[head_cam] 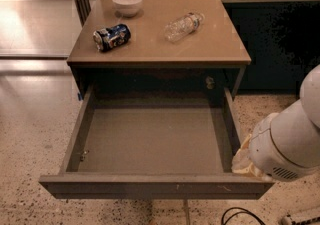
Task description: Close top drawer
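The top drawer is pulled far out of the brown cabinet toward me, its flat grey inside bare. Its plain front panel runs along the bottom of the view. My gripper sits at the drawer's front right corner, against the right side wall, mostly hidden behind my white arm.
On the cabinet top lie a white bowl at the back left, a crushed blue can on its side, and a clear plastic bottle on its side. A black cable lies on the speckled floor.
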`<state>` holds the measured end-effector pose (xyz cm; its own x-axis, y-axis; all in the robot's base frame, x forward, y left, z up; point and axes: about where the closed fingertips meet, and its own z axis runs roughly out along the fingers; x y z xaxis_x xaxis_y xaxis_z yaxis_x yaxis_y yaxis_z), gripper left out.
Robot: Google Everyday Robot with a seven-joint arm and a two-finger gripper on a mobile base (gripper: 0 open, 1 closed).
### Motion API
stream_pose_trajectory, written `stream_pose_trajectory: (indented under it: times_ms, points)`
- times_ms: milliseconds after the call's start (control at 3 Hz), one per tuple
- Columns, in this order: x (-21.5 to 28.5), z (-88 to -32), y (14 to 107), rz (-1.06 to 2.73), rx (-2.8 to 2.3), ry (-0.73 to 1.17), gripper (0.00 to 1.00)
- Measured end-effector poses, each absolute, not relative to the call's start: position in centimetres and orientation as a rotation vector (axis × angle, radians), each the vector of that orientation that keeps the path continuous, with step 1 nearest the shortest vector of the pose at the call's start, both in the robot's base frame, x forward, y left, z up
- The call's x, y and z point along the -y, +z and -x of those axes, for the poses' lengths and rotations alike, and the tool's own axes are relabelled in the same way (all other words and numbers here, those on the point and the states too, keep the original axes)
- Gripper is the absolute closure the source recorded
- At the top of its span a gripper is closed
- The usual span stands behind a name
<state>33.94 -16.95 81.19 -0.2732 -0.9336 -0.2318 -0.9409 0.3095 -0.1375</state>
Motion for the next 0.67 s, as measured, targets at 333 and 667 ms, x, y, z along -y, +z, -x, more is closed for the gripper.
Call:
stream_pose_trajectory:
  times_ms: [333,667]
  points:
    - [16.93,-33.92,81.21,1.703,-2.308,0.04,1.0]
    - [16.86,-33.75,81.0,1.704,-2.248,0.095,1.0]
